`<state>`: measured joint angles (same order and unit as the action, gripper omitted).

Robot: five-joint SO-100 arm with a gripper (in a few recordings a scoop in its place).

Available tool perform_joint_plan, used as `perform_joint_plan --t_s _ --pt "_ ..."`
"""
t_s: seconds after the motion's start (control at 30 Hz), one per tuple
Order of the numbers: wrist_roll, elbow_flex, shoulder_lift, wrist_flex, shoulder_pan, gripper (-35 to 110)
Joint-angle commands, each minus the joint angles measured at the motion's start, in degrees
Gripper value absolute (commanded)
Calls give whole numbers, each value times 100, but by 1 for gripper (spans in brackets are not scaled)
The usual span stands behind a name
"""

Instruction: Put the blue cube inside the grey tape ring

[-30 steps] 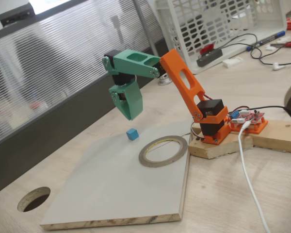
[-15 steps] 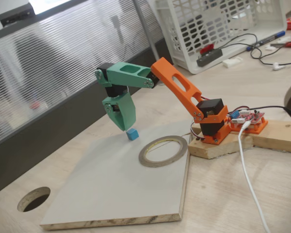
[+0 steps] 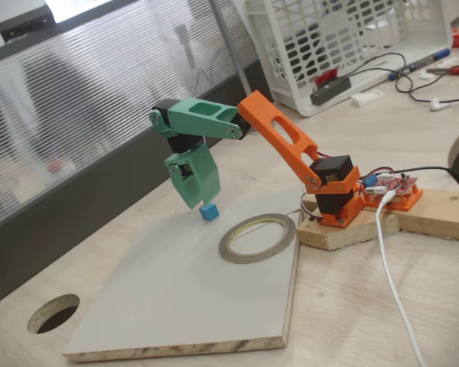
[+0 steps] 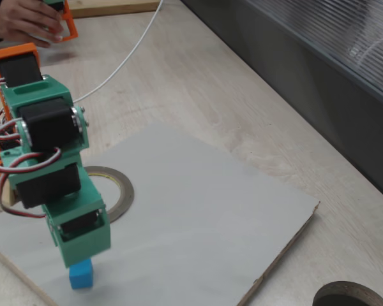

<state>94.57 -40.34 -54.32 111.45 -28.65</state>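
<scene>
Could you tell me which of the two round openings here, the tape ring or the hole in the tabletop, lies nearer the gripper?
The grey tape ring, on the grey board beside the blue cube. The gripper hangs just above that cube.

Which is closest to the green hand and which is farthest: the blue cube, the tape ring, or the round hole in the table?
Going by the fixed view from the side, from the hand:
1. Blue cube, right under its tip.
2. Tape ring, lower right on the grey board.
3. Round hole, far lower left in the table.
</scene>
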Motion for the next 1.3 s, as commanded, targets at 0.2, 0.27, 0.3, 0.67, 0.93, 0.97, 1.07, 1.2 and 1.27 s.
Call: perform_joint_plan --t_s 0.2,0.27,0.3,0.67,0.93,0.97,1.07,1.2,1.27 --pt "62 70 -114 88 -18 68" --pt "62 53 -105 88 -18 72" --pt "53 62 -105 88 -26 74" --pt "105 79 -158 9 -35 78" --pt "105 9 -35 9 -44 78" --pt "105 9 114 9 -79 78" --pt "70 70 642 9 -290 78" --pt "79 70 809 9 -360 78" --pt "70 70 853 9 -360 78"
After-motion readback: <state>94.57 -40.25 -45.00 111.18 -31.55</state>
